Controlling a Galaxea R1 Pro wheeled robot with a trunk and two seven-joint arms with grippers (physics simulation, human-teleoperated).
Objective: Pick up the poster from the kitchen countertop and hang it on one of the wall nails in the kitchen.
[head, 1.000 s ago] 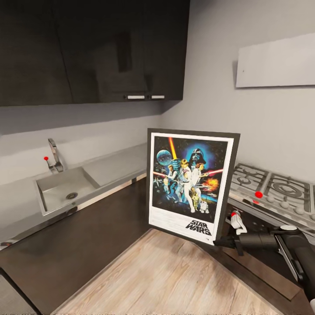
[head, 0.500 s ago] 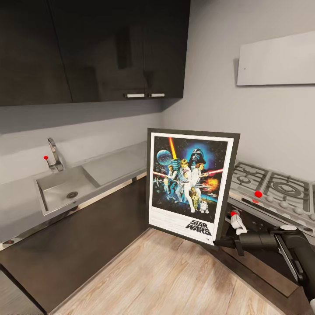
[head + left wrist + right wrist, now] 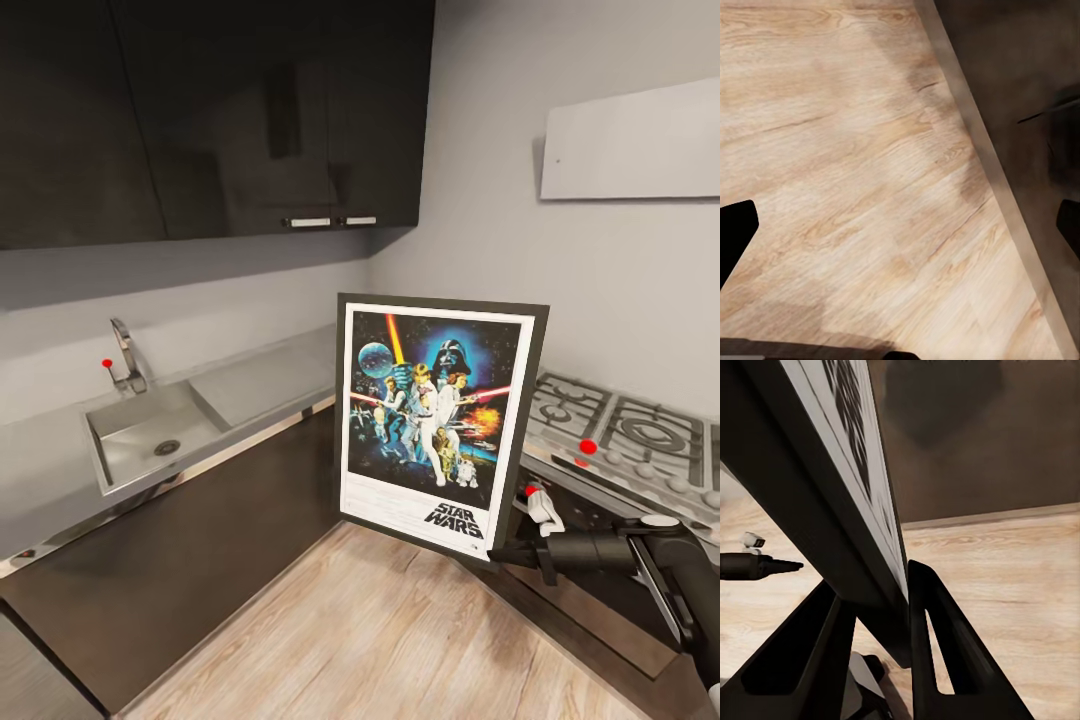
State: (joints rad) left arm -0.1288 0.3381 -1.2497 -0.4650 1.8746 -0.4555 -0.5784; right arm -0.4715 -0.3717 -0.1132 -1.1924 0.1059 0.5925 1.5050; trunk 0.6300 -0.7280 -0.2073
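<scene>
Upright, poster (image 3: pixel 437 425) clamped in right hand (image 3: pixel 515 553), sink (image 3: pixel 150 438) empty

One poster (image 3: pixel 436 425), one sink (image 3: pixel 150 437), one tap (image 3: pixel 124 355), one gas hob (image 3: pixel 630 430), two cabinet handles (image 3: pixel 330 221).

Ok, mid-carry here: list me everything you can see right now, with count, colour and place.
poster: 1, black frame, white border, colourful figures on dark blue; held upright in front of the corner, off the worktop
kitchen countertop: 1, grey steel, L-shaped along both walls
sink: 1, steel, set in the left run
tap: 1, steel, behind the sink
gas hob: 1, grey, in the right run
upper cabinets: dark, above the left run
white panel: 1, on the right wall
floor: light wood
right tool: black, clamped on the poster's lower right corner
left tool: dark fingertips apart, over floor
</scene>
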